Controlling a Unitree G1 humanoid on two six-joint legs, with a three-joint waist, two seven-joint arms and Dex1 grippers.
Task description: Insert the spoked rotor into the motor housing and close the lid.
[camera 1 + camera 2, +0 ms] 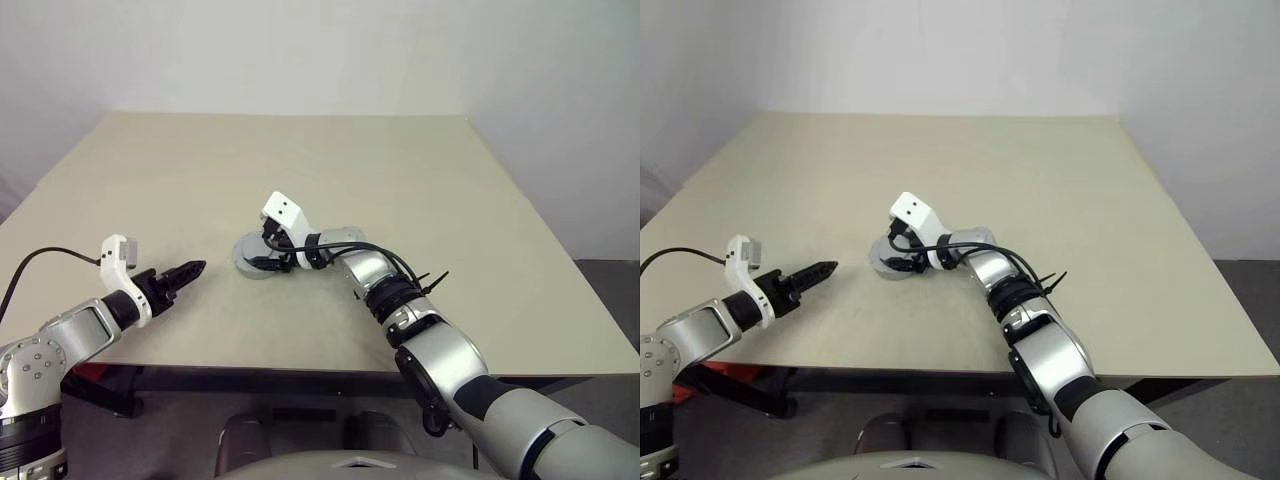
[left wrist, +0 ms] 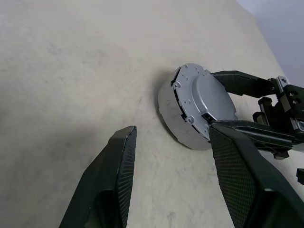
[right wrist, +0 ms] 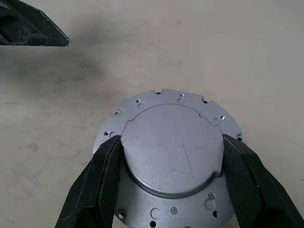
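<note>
The motor housing (image 3: 171, 137) is a round silver-grey metal unit lying near the middle of the table, a raised flat round face turned up inside a notched rim with small screw holes. My right gripper (image 3: 171, 148) reaches in from the right and is shut on that raised face, one finger pad (image 3: 107, 166) on each side. My left gripper (image 1: 190, 270) stands open a short way to the left of the housing (image 1: 246, 260), pointing at it, with nothing between its fingers (image 2: 118, 171). The spoked rotor is hidden or out of view; the lid is the notched plate with the raised face, on top of the housing.
The beige table (image 1: 420, 170) stretches wide behind and to both sides of the housing. Its front edge (image 1: 300, 368) runs close below both arms. A black cable (image 1: 40, 258) trails from my left wrist.
</note>
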